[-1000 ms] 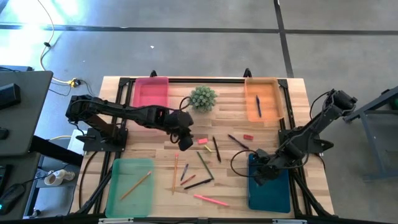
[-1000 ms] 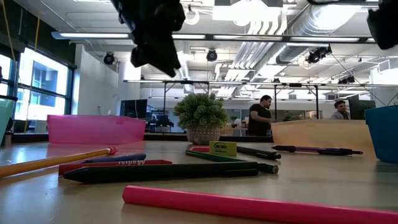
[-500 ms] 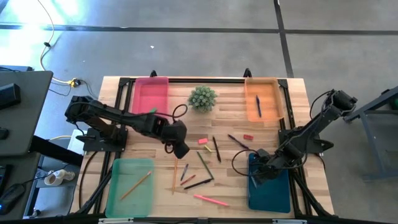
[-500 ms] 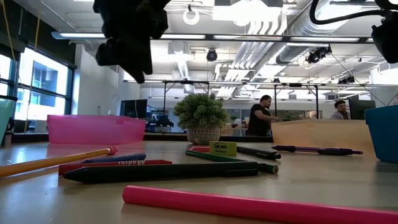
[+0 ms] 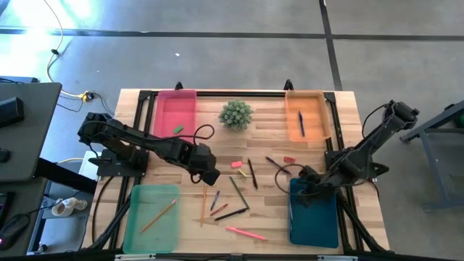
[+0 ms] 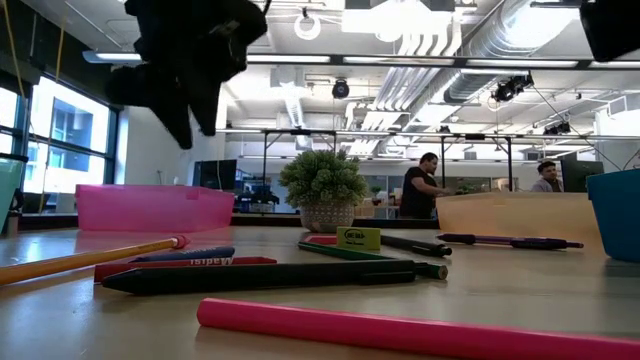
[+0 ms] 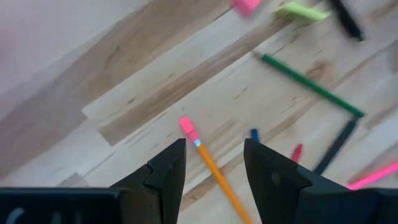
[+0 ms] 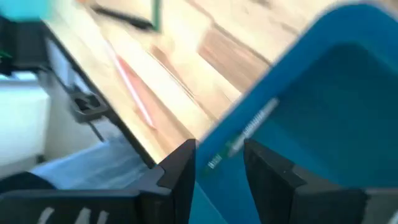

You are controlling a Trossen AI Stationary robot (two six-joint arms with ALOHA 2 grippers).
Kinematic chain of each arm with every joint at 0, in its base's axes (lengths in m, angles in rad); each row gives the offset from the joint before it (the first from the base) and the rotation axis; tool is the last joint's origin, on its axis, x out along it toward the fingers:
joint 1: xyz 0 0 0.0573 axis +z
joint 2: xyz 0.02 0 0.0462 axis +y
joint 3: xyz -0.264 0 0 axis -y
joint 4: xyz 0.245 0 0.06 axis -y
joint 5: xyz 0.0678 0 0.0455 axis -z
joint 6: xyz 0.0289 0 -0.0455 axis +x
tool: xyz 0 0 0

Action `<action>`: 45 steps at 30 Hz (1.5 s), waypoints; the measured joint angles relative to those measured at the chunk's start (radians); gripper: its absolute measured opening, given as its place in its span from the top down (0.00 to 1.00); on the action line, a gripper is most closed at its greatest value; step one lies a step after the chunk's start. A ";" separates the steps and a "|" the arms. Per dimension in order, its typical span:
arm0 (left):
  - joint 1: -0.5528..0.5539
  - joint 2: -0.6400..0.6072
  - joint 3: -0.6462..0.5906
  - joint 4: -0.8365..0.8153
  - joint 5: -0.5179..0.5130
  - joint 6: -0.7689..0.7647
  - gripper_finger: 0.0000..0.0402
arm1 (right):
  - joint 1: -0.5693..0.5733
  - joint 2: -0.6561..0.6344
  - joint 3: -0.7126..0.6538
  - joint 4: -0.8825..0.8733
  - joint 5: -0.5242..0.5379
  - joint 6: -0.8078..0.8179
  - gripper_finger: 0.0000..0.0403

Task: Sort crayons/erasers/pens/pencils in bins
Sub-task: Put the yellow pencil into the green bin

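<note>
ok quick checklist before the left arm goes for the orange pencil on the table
1. Left end effector open and empty: ok.
2. Orange pencil in line ahead of it: ok.
3. Pencil clear of the blue crayon and red crayon: ok, apart.
4. Green bin has room: ok, holds one pencil.
5. Right end effector out of the way, at the teal bin: ok.

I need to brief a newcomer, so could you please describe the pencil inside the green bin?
Find the green bin at the table's front left corner. One pencil lies slanted inside it, orange wood-coloured. Unlike the loose sticks mid-table, it is the only thing in that bin.
</note>
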 joint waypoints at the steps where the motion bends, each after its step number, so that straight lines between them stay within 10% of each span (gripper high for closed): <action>1: 0.000 0.001 -0.002 -0.008 0.007 -0.006 0.62 | 0.000 -0.019 0.000 0.002 0.023 0.000 0.68; 13: -0.019 0.133 -0.001 0.026 0.047 -0.106 0.61 | -0.043 -0.207 0.003 0.085 0.392 -0.285 0.68; 34: -0.019 0.345 0.004 0.082 0.095 -0.195 0.62 | -0.195 -0.218 0.100 -0.016 0.249 -0.627 0.68; 45: -0.020 0.345 0.002 0.098 0.069 -0.193 0.88 | -0.196 -0.218 0.100 -0.033 0.242 -0.655 0.68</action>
